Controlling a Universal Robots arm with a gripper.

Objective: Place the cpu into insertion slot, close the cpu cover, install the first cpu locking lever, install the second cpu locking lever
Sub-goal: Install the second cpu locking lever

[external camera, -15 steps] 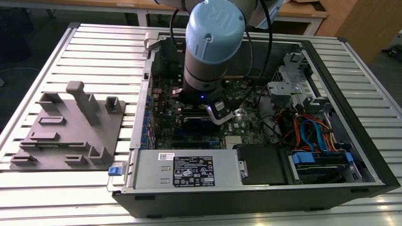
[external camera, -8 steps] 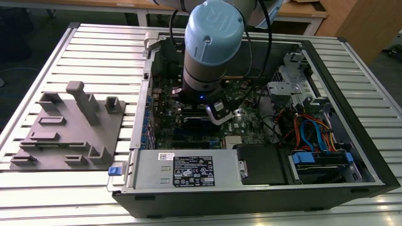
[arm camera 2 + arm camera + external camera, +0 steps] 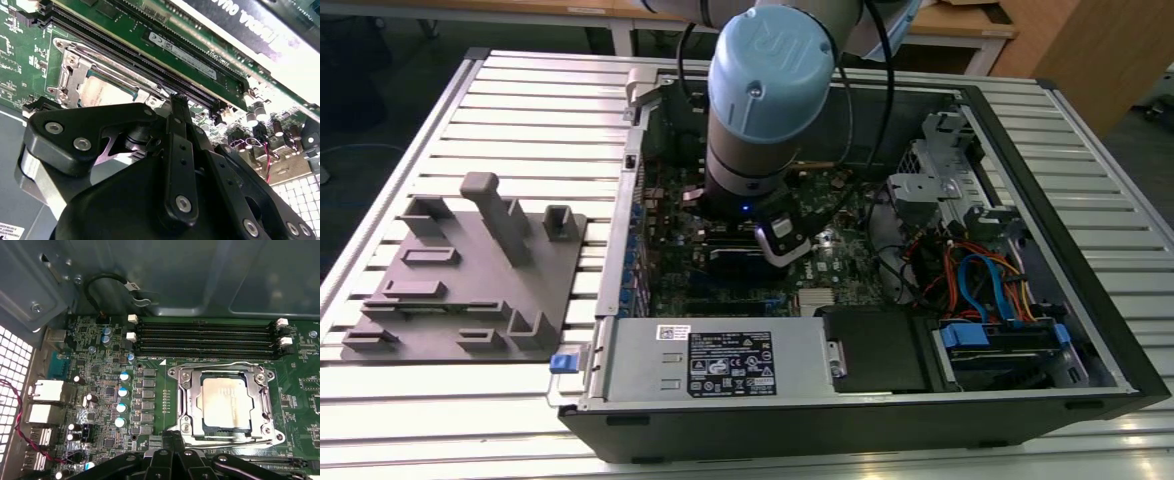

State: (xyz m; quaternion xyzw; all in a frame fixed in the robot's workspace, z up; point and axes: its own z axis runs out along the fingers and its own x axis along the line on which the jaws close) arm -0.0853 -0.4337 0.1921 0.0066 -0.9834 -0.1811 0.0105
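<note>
With cpu (image 3: 227, 402) seated in insertion slot (image 3: 186, 405) under lowered cpu cover (image 3: 265, 402), end effector (image 3: 172, 440) pinched shut, empty, at the frame's edge near a locking lever (image 3: 215, 363): risks slipping off the thin wire, leaving it unlatched.

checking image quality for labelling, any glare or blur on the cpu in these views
In the first wrist view the cpu is sharp, its pale top washed out by glare, inside the closed cpu cover. In the second wrist view the cpu is softer and at a slant, with the dark claw in front in shadow. In the exterior view the arm hides the socket.
</note>
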